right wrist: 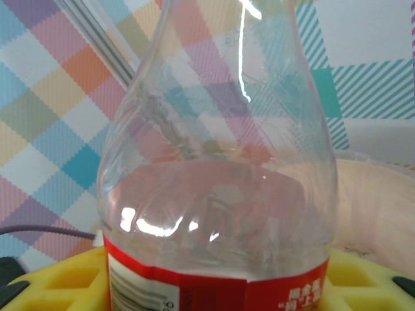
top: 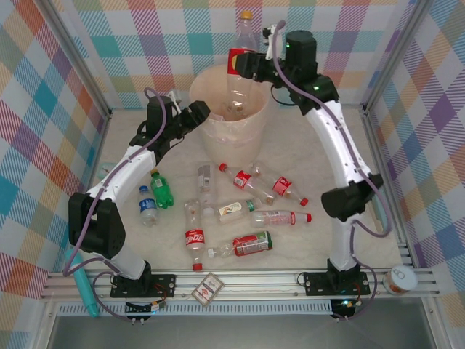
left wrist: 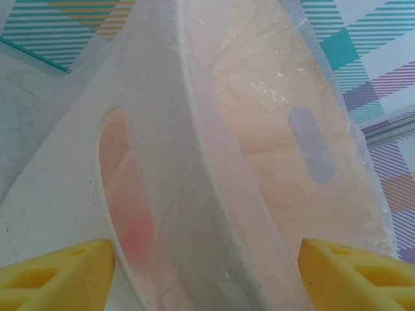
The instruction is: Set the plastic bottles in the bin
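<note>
Straight beneath the right claw (top: 251, 67), clenched on the red-labelled bottle (top: 242, 91): the bin (top: 211, 125), mouth open. Bottle's long axis upright, neck up, base hanging just over the opening. Left claw (top: 197, 114) released, straddling the bin's rim.

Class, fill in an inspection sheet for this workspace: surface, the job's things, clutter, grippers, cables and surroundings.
Surface: pale table, no spills seen.
Job's things: bin upright at the back; held bottle with a red label above its mouth; loose bottles lie in front of it, among them a green bottle.
Clutter: teal tube at the near left corner; white-lidded jar near right; small box on the front rail.
Grippers: left gripper open, fingers either side of the bin rim; right gripper shut on the held bottle.
Cables: grey-purple cables along both arms.
Surroundings: checked walls, metal frame.
</note>
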Robot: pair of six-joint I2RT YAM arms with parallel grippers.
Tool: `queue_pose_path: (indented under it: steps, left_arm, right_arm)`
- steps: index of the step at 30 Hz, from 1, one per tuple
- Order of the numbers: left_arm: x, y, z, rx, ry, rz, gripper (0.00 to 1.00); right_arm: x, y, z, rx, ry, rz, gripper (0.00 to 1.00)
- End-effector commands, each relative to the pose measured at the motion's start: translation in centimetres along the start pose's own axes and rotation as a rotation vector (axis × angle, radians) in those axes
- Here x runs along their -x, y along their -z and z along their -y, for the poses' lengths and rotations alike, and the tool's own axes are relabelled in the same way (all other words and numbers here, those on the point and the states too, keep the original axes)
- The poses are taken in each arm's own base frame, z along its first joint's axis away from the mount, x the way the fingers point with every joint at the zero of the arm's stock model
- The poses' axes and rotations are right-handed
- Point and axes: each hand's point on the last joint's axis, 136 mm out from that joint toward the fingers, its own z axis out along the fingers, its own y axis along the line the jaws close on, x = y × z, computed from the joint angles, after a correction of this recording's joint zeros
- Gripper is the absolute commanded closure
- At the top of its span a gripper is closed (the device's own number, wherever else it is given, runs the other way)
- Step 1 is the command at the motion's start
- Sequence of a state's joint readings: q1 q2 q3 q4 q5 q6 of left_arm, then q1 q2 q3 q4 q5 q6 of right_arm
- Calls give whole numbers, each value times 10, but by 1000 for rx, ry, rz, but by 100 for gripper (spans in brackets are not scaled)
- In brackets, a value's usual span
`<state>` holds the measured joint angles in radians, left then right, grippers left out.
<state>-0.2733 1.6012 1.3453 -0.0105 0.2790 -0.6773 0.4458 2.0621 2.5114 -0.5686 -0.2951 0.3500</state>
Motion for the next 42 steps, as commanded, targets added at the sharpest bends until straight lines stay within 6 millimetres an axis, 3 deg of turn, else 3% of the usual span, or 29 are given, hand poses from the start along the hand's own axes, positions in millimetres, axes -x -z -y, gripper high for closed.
queue_pose_path:
  steps: [1, 5, 10, 18, 21, 25, 27, 29, 34, 39, 42]
  left_arm:
    - [-21, 3, -7, 33, -16, -91, 23]
    - [-16, 10, -1, 40, -43, -88, 21]
    - [-13, 12, -3, 52, -63, -62, 20]
    - [-20, 0, -7, 29, -47, -91, 21]
    - [-20, -4, -6, 18, -41, -94, 21]
    - [-23, -14, -7, 5, -16, -115, 22]
    - [-26, -17, -8, -1, -8, -119, 22]
    - [-25, -16, -9, 1, -4, -110, 22]
    - [-19, -8, -9, 35, -28, -93, 22]
    - [-15, -1, -9, 61, -44, -77, 22]
    - [-10, 4, -6, 67, -64, -67, 22]
  right_arm:
    - [-15, -13, 4, -43, 44, -41, 47]
    - [-49, -40, 20, -83, 43, -110, 47]
    - [-83, -58, 40, -127, 19, -195, 39]
    - [-79, -59, 56, -222, 4, -174, 36]
    - [-59, -57, 62, -263, -42, -86, 37]
    - [-22, -53, 51, -214, -111, 43, 38]
    - [-17, -54, 54, -226, -108, 64, 38]
    - [-25, -60, 62, -247, -109, 51, 38]
    - [-72, -88, 84, -278, -157, -51, 38]
    - [-105, -105, 80, -278, -142, -123, 36]
    - [-117, -105, 72, -267, -137, -171, 28]
